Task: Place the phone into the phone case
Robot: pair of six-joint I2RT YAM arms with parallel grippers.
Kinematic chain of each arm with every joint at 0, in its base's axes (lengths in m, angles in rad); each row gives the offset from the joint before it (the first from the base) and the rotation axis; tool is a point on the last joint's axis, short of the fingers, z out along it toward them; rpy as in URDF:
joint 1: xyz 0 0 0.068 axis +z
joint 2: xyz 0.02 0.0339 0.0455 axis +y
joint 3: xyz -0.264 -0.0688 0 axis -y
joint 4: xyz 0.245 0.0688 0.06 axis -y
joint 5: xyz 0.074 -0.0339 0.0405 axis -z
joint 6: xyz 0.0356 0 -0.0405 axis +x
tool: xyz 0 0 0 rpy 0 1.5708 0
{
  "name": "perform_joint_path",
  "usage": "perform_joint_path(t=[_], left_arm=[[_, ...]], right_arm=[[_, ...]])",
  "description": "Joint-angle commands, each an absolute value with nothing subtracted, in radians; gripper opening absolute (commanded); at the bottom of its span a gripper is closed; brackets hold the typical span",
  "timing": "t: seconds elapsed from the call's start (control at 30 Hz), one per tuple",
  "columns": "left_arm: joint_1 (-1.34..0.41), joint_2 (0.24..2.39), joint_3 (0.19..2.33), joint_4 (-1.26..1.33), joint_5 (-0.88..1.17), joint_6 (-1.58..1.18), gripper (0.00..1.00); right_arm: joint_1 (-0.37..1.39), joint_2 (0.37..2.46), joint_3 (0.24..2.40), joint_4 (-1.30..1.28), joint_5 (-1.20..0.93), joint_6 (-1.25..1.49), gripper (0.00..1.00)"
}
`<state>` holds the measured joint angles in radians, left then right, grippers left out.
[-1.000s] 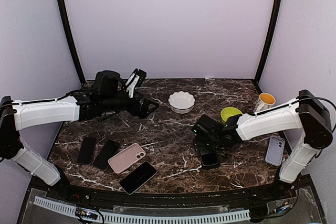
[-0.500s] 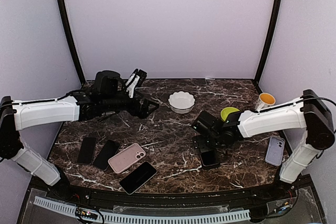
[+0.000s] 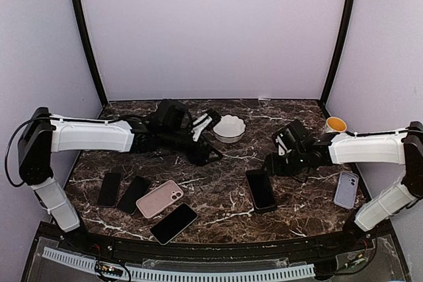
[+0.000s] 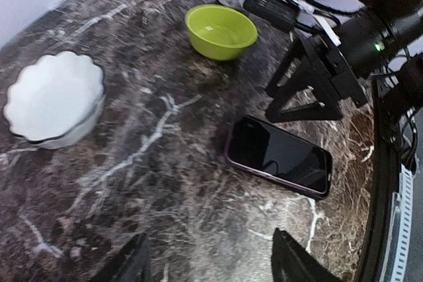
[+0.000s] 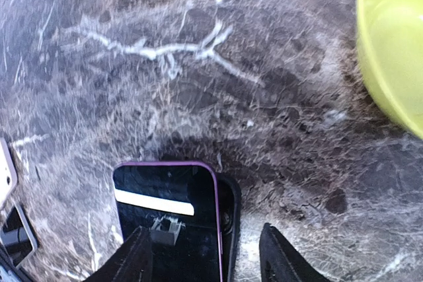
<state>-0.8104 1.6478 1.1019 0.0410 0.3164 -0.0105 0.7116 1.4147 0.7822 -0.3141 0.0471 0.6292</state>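
phone (image 3: 261, 190): lies flat on the marble table (image 3: 218, 189), screen up, right of centre and nearer the front edge than the back.
phone's long axis: in the top view it runs far-to-near, with the near end leaning slightly to the right.
phone case (image 4: 269, 175): black, under the purple-rimmed phone. the right wrist view shows it jutting out along one long side, so the phone is not fully seated.
right gripper (image 5: 201, 242): fingers spread apart and holding nothing. it hovers just past the phone's far end without touching it.
left gripper (image 4: 208, 255): fingers apart and empty, over bare marble near the table's middle, pointed toward the phone but well apart from it.
bowls: a white scalloped bowl (image 3: 229, 127) at the back, and a green bowl (image 4: 221, 30) beyond the right gripper.
front left: a pink phone case (image 3: 160, 198) among three dark phones, the nearest (image 3: 174, 223) lying diagonally.
right edge: a lilac phone (image 3: 346, 189), with a mug (image 3: 335, 125) further back.
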Motion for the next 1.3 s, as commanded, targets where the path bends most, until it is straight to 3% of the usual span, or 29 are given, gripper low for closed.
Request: perform_joint_path(t=[0.0,0.17,0.4,1.03,1.27], left_arm=[[-0.907,1.803,1.255,-0.087,0.388,-0.013,0.57],[-0.935,1.975,1.373,-0.105,0.445,-0.101,0.46],[-0.98,2.106,1.504,-0.16,0.36,-0.11,0.36],[-1.028,2.296,1.667,-0.21,0.345,-0.075,0.24],[-1.035,2.291,1.706,-0.315,0.299,-0.055,0.21]], right_arm=[[0.68,1.435,0.738,-0.22,-0.095,0.569,0.54],[0.677,1.407,0.662,-0.146,-0.141,0.579,0.56],[0.676,1.448,0.614,-0.095,-0.163,0.595,0.6],[0.678,1.437,0.576,-0.063,-0.209,0.591,0.5],[0.678,1.384,0.585,-0.134,-0.153,0.563,0.53]])
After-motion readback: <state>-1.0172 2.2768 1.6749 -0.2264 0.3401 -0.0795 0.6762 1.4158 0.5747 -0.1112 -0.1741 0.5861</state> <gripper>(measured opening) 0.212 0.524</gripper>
